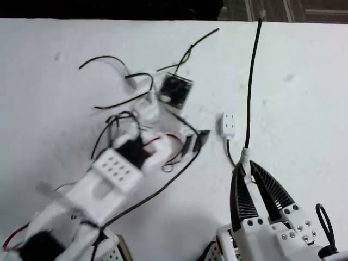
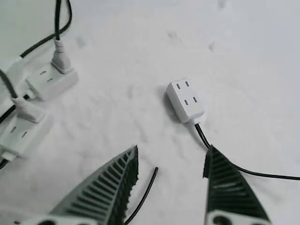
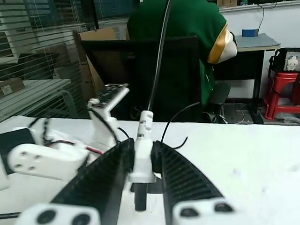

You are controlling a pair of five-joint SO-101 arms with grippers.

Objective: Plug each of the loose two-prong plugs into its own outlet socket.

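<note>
The right gripper [image 1: 246,167] is clenched on a small white two-prong plug [image 3: 142,154], which is pinched between its black ribbed fingers [image 3: 183,183]. The plug's thin black cord [image 1: 251,81] runs from it across the white counter [image 1: 304,98] toward the far edge. Just beyond the held plug, but apart from it, lies a white two-socket outlet block [image 2: 186,99] with all of its slots bare. Its own short black lead trails back toward the right gripper.

The left gripper [image 2: 171,151] is released, its grey ribbed fingers [image 2: 110,187] spread wide and grasping nothing. It hangs over the counter with the bare outlet block ahead, framed between the two fingertips. A loose black wire end [image 2: 146,192] lies on the counter just beside one finger.

Off to one side sit two more white outlet blocks – one nearer [image 2: 21,136], one farther [image 2: 49,82] – each with a white plug seated in it. The nearer block's plug [image 2: 28,111] and the farther block's plug [image 2: 61,61] both trail black cords.
</note>
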